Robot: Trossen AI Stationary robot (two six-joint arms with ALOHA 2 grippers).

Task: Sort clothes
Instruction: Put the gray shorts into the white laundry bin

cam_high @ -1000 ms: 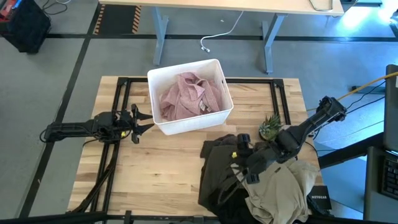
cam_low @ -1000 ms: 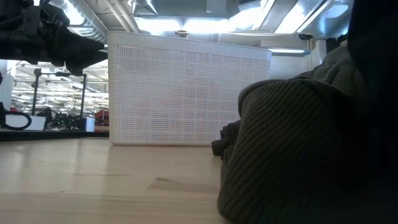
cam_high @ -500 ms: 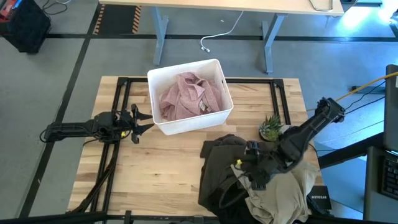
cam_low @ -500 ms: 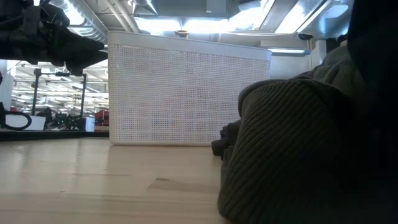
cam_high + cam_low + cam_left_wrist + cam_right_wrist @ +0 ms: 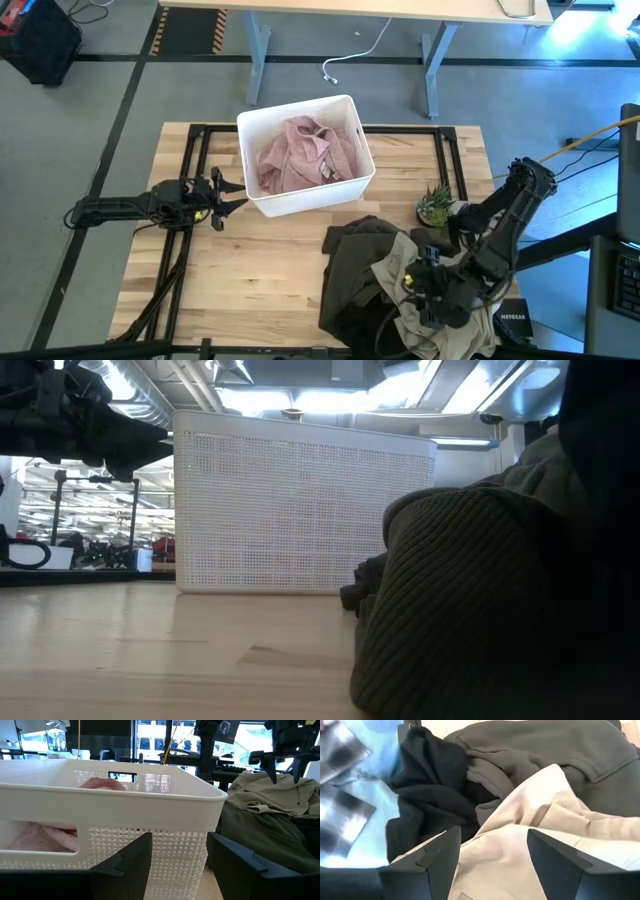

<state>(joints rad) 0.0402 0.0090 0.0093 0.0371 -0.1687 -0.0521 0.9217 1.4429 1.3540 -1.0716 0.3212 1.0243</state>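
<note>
A white bin [image 5: 352,125] at the table's far middle holds a pale pink garment [image 5: 305,155]. The other clothes lie in a pile at the near right: a dark olive-brown one [image 5: 350,275], a beige one [image 5: 395,268] on top, and a black one [image 5: 427,795] beside them. My right gripper [image 5: 422,295] hangs open above the beige garment [image 5: 520,835], pointing steeply down and clear of it. My left gripper [image 5: 232,190] waits open and level, just left of the bin [image 5: 125,800].
A small green spiky plant [image 5: 434,205] stands right of the bin, just behind the pile. A dark box [image 5: 510,325] sits at the near right corner. Bare wood lies between the left gripper and the pile.
My right gripper has swung over the pile toward the table's near edge and a little to the right, rolling about its own axis as it went. It has stayed open. The clothes lie as before.
</note>
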